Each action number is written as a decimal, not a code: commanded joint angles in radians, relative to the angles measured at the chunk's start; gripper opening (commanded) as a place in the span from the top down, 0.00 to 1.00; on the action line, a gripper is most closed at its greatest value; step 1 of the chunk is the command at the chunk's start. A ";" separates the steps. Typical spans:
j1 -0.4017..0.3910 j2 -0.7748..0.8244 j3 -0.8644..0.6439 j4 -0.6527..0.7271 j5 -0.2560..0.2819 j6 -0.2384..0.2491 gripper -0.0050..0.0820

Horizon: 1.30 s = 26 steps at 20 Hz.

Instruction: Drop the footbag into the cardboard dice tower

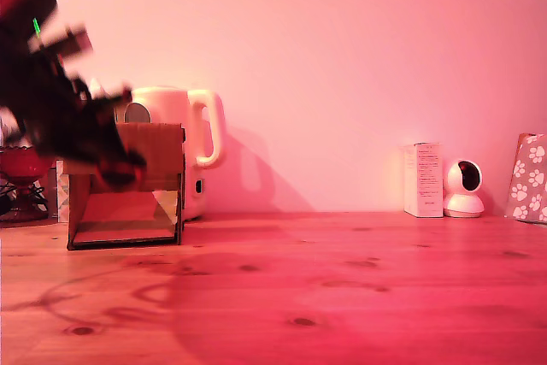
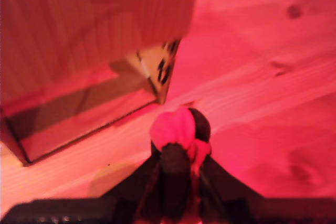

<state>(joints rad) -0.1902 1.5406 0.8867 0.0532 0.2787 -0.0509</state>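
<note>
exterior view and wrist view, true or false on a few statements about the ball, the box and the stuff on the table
1. The red and black footbag sits clamped in the gripper. True.
2. The footbag lies on the ramp inside the brown cardboard dice tower. False: it is outside, in the gripper.
3. A cream kettle stands behind the tower. True.
4. The small white camera stands at the exterior view's left. False: it is at that view's right.

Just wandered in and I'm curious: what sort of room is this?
Probably a home room used for robot trials: a knotty wooden tabletop, a white electric kettle and a small white dome-shaped camera against a plain wall.
</note>
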 commanded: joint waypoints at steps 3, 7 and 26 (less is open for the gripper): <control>-0.003 -0.126 -0.014 0.010 0.002 -0.005 0.85; -0.003 -0.218 -0.014 0.147 -0.002 0.010 0.85; 0.015 0.184 0.337 0.285 -0.130 0.089 0.85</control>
<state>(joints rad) -0.1802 1.6947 1.2209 0.3450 0.1505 0.0303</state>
